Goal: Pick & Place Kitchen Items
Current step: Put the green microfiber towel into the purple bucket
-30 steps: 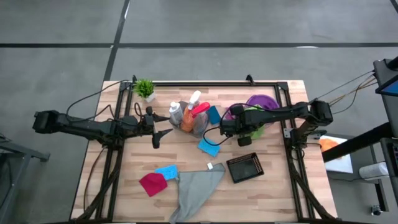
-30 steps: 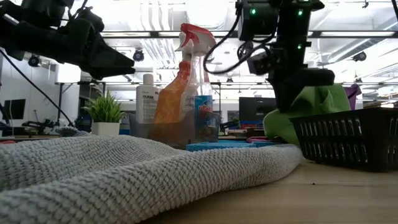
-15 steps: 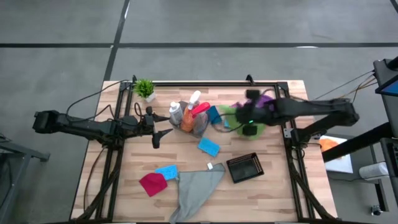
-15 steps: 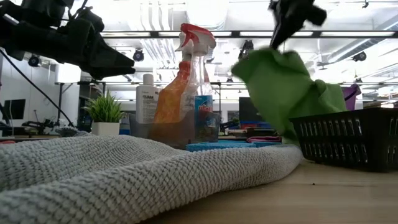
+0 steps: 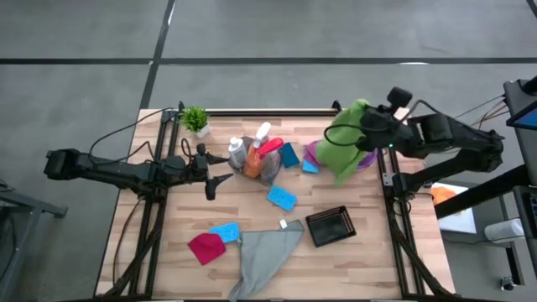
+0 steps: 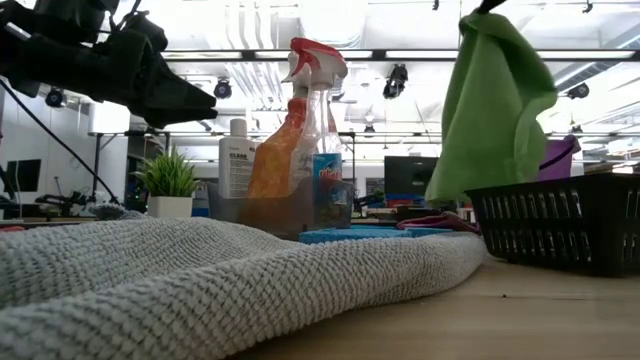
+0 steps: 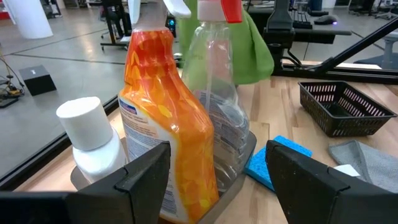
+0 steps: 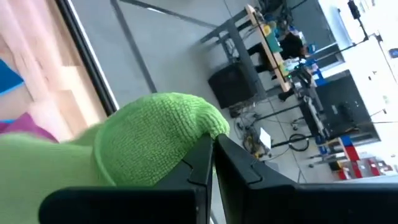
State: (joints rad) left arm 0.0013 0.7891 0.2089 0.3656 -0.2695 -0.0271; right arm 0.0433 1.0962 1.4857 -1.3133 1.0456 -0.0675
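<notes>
My right gripper [image 5: 367,127] is shut on a green cloth [image 5: 346,144], held high over the purple bowl [image 5: 367,160] at the table's far right. In the low view the cloth [image 6: 492,105] hangs clear. My left gripper [image 5: 220,174] is open and empty, just left of a grey tray [image 7: 239,180]. The tray holds an orange-and-white bottle [image 7: 163,118], a clear spray bottle [image 7: 219,93] and a white bottle [image 7: 90,140], all standing upright. Blue sponges [image 5: 282,198] [image 5: 225,231], a magenta cloth [image 5: 205,248] and a grey cloth [image 5: 264,256] lie flat on the table. My right gripper pinches a bunched fold of the green cloth at its top [image 8: 186,127] between its two fingers. The cloth hangs slack below the fingers, lifted clear of the bowl and the table.
A black mesh basket [image 5: 330,226] stands at the near right. A small potted plant [image 5: 195,119] stands at the far left corner. Another blue sponge [image 5: 289,154] lies beside the bottle tray. A black frame rail [image 5: 268,111] runs along the table's far edge.
My right gripper has risen from the bowl and swung toward the table's far right, carrying the green cloth. The cloth was bunched on the bowl and now hangs lifted clear above it.
</notes>
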